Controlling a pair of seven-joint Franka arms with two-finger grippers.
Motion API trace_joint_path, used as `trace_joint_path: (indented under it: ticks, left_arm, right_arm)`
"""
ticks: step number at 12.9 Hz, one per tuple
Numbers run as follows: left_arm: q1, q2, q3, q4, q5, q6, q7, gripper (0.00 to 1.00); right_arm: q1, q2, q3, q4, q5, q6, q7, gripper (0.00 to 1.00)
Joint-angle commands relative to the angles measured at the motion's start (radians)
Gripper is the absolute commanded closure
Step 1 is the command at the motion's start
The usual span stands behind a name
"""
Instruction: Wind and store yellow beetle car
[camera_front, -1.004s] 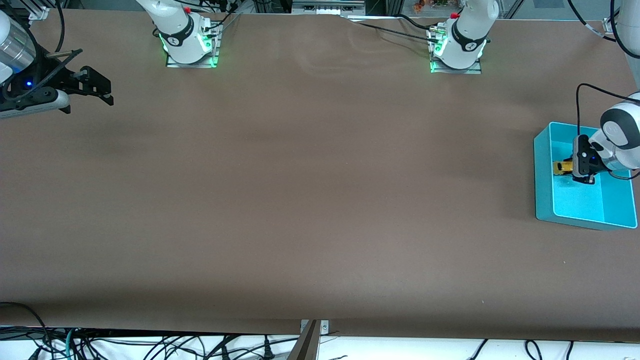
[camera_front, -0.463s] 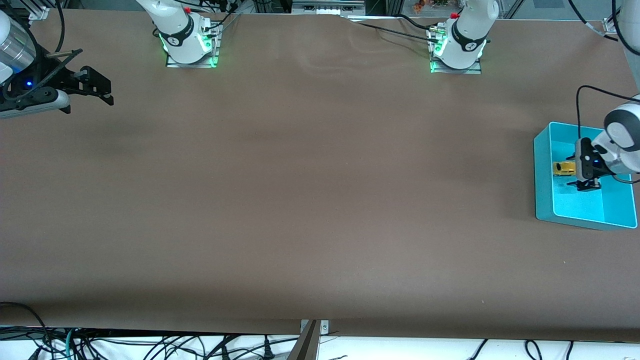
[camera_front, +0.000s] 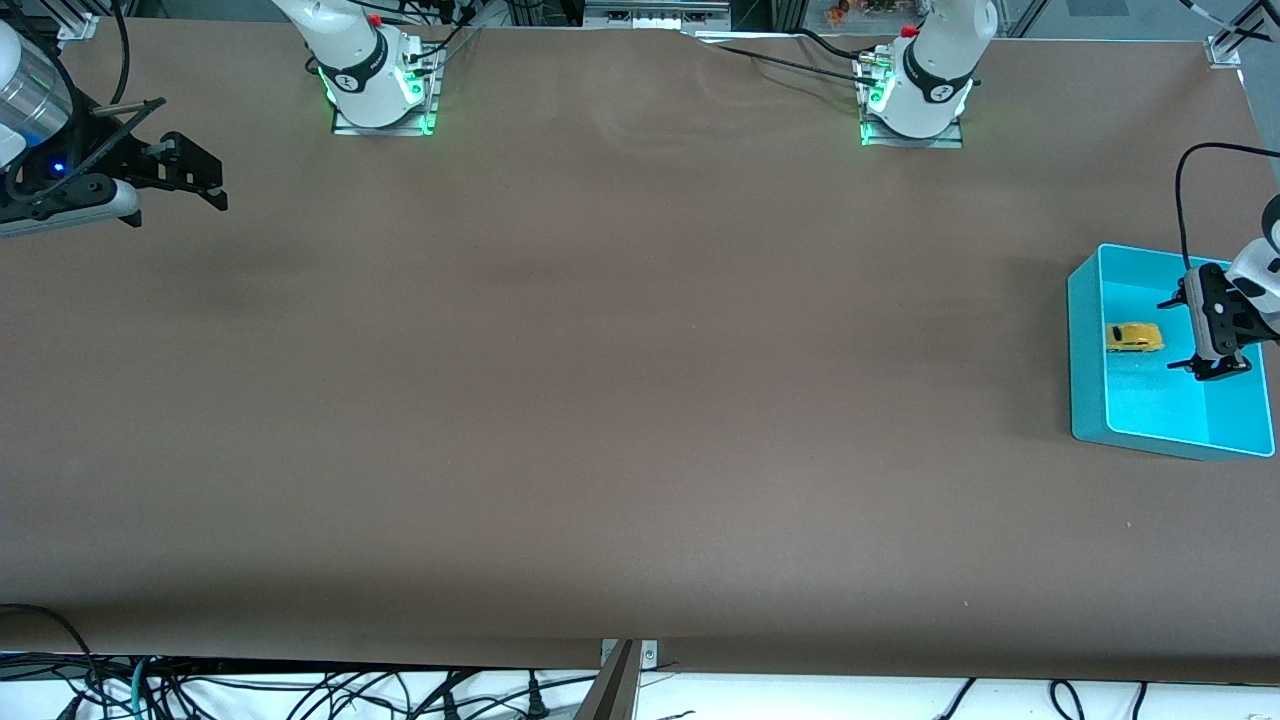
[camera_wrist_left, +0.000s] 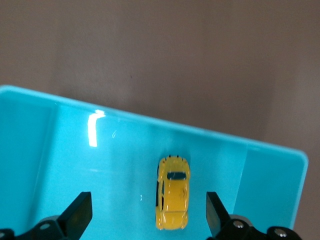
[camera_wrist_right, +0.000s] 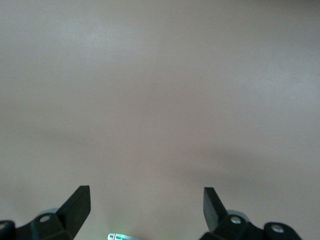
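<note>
The yellow beetle car (camera_front: 1134, 337) lies on its wheels on the floor of the turquoise bin (camera_front: 1086, 360), free of any grip. My left gripper (camera_front: 1182, 336) hangs open above the bin, beside the car, toward the left arm's end of the table. In the left wrist view the car (camera_wrist_left: 173, 200) shows below and between the spread fingers (camera_wrist_left: 80, 212) of the left gripper (camera_wrist_left: 148, 212), closer to one of them, inside the bin (camera_wrist_left: 75, 150). My right gripper (camera_front: 215, 190) waits open and empty over bare table at the right arm's end, as the right wrist view confirms (camera_wrist_right: 146, 205).
The brown table (camera_front: 620, 380) carries only the bin, near the left arm's end. Both arm bases (camera_front: 378, 90) (camera_front: 912, 100) stand along the edge farthest from the front camera. Cables hang below the nearest edge.
The left gripper opened and let go of the car, then rose and drew back toward the left arm's end. The car stays in the bin. The right arm has not moved.
</note>
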Motion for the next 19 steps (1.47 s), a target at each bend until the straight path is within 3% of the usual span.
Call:
trace_joint_path:
  ticks: [1, 3, 7, 12, 14, 17, 19]
  left_arm:
    - [-0.045, -0.065, -0.032, 0.014, -0.016, -0.1, -0.203, 0.0]
    - [-0.096, -0.093, -0.069, 0.037, -0.017, -0.149, -0.362, 0.0]
    - [-0.205, -0.128, -0.124, 0.185, -0.02, -0.333, -0.767, 0.0]
    - [-0.219, -0.234, -0.294, 0.235, 0.026, -0.349, -1.352, 0.0]
    - [-0.22, -0.253, -0.328, 0.277, 0.107, -0.349, -1.47, 0.0]
    - [-0.268, -0.245, -0.358, 0.369, 0.306, -0.341, -1.491, 0.0]
    - [-0.292, -0.253, -0.356, 0.376, 0.328, -0.355, -1.553, 0.0]
  right_arm:
    - [0.002, 0.001, 0.0, 0.018, 0.011, -0.023, 0.018, 0.0]
    - [0.001, -0.001, -0.001, 0.021, 0.011, -0.023, 0.018, 0.0]
    - [0.002, -0.003, -0.001, 0.024, 0.011, -0.023, 0.018, 0.0]
    - [0.001, -0.001, 0.0, 0.024, 0.011, -0.023, 0.013, 0.0]
    - [0.001, 0.001, -0.001, 0.032, 0.009, -0.022, 0.006, 0.0]
    - [0.001, 0.004, -0.001, 0.042, 0.011, -0.023, -0.002, 0.0]
    - [0.001, 0.004, -0.001, 0.045, 0.011, -0.022, -0.002, 0.0]
